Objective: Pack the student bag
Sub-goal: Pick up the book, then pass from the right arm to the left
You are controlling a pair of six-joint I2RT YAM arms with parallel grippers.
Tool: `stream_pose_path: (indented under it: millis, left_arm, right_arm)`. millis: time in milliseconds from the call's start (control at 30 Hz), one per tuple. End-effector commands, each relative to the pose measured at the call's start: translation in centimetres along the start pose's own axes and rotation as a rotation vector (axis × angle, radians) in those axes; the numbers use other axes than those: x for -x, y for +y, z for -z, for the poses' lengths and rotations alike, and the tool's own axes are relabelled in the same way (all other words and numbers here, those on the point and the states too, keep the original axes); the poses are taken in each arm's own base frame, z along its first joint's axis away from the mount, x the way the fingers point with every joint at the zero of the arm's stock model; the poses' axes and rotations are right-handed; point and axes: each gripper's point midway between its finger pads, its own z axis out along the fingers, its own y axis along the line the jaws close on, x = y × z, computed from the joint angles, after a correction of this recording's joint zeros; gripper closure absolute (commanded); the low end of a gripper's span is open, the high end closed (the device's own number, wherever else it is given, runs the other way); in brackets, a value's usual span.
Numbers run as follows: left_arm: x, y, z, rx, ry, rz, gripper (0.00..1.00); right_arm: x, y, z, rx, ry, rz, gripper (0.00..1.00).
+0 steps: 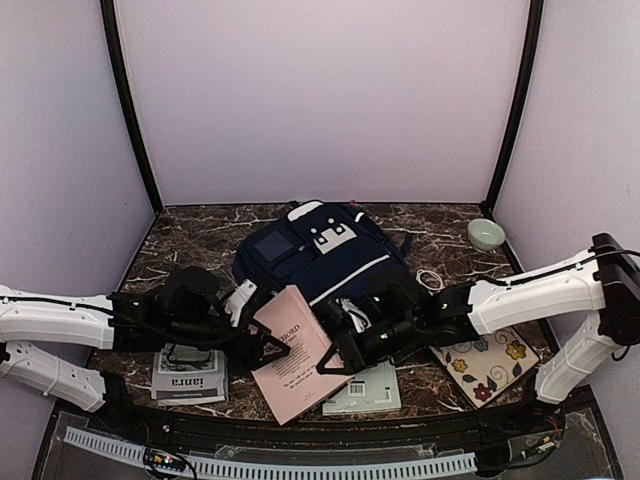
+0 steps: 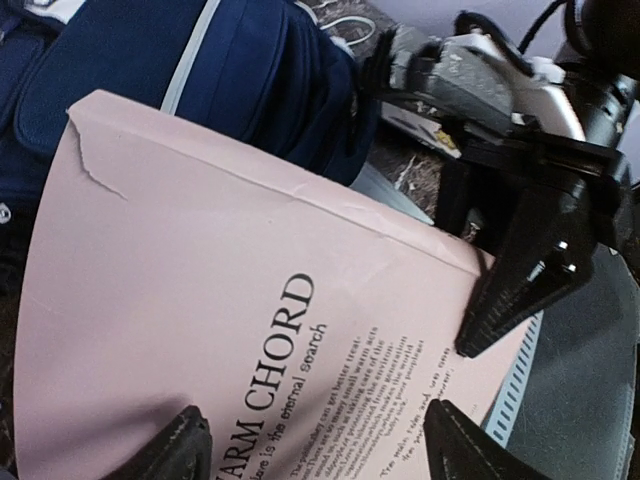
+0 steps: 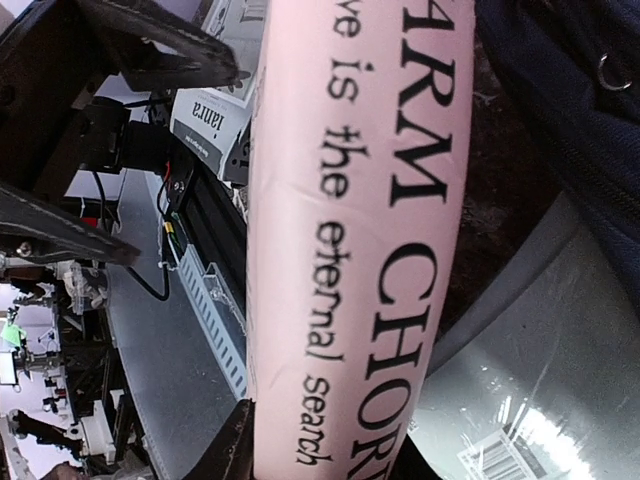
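Currently, right gripper (image 1: pixel 335 348) has its jaws clamped on one long edge of the pink book (image 1: pixel 293 350), left gripper (image 2: pixel 318 425) holds its jaws apart over the cover, and the student bag (image 1: pixel 320 250) lies just beyond both pairs of jaws.

Green bowl (image 1: pixel 486 234) at the back right – flowery pad (image 1: pixel 485 365) front right. Grey book (image 1: pixel 190 377) front left – white book (image 1: pixel 368 393) in the middle.
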Motion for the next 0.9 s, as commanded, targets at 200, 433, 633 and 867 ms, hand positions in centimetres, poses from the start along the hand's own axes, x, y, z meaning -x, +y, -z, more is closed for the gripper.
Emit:
stream_pose_path:
  millis: [200, 433, 633, 867]
  left_arm:
    - [7.7, -4.5, 8.1, -0.045, -0.225, -0.338, 0.02]
    - [8.6, -4.5, 8.6, -0.013, -0.058, -0.409, 0.01]
    - [9.4, -7.2, 9.0, -0.21, -0.038, -0.451, 0.03]
    - [9.6, -11.5, 8.2, -0.503, -0.037, -0.462, 0.27]
  right_arm:
    - [2.3, 3.1, 8.9, -0.107, -0.058, 0.448, 0.81]
    - [-0.3, 4.1, 13.7, -0.139, 0.022, 0.728, 0.82]
    - [-0.6, 6.0, 16.2, -0.116, 0.015, 0.856, 0.8]
    - [0.4, 7.3, 16.8, -0.093, -0.053, 0.973, 0.81]
